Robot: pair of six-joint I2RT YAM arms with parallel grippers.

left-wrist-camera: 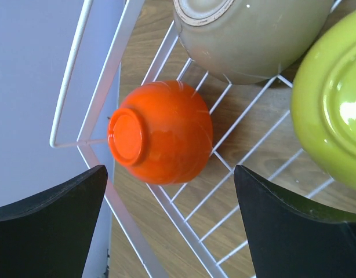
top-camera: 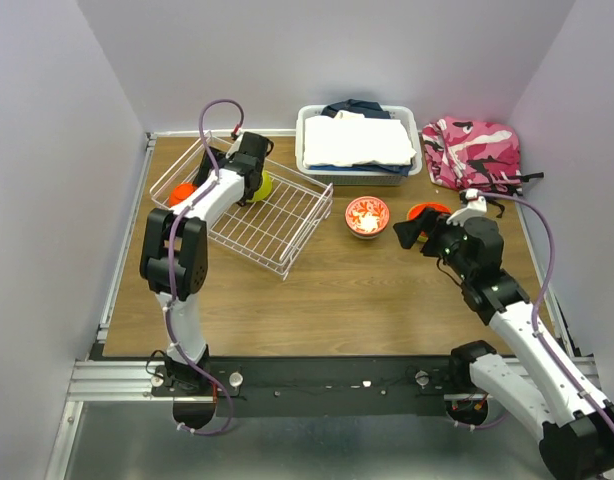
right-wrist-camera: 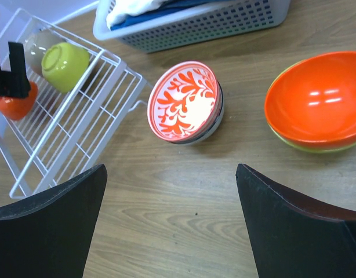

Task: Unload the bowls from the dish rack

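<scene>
The dish rack (top-camera: pixel 272 225) sits far left on the table (top-camera: pixel 337 290), holding a lime bowl (left-wrist-camera: pixel 334 110), a taupe bowl (left-wrist-camera: pixel 247 35) and an orange bowl (left-wrist-camera: pixel 160 132), all lying tipped. I worry the orange bowl lies tight in the corner: a finger could hook a wire and drag the rack. My left gripper (left-wrist-camera: pixel 169 179) hangs over it, jaws wide; the right gripper (right-wrist-camera: pixel 170 171), equally wide and empty, hovers by the unloaded patterned bowl (right-wrist-camera: pixel 186 104).

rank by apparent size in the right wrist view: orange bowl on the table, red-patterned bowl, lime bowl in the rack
1. orange bowl
2. red-patterned bowl
3. lime bowl, though it sits farther away
</scene>
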